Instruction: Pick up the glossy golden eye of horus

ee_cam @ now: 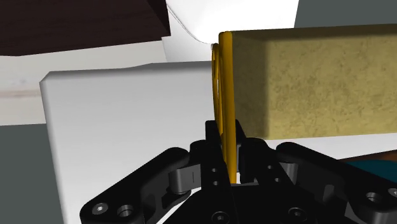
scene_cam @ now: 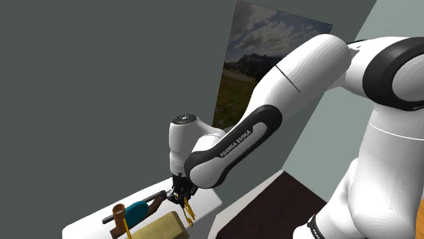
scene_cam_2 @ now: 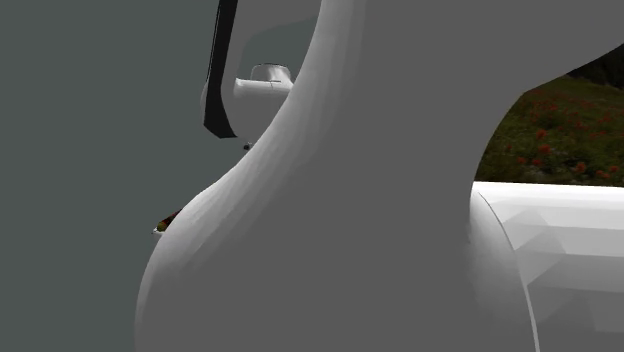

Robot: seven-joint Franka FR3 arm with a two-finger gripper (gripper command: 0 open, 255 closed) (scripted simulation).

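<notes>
Over table (ee_cam: 127, 127), gripper (ee_cam: 229, 145) clasps golden eye (ee_cam: 224, 95), seemingly aloft.

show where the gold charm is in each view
shoulder view: gold charm hangs from the gripper, lower middle, beside the tan block
second exterior view: the white arm stands in the way
wrist view: edge-on, clasped in the gripper, against the tan block
shared landmark: the tan block

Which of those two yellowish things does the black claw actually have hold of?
The thin glossy golden piece, clasped edge-on in the gripper. The thick matte tan block beside it is not gripped.
</notes>
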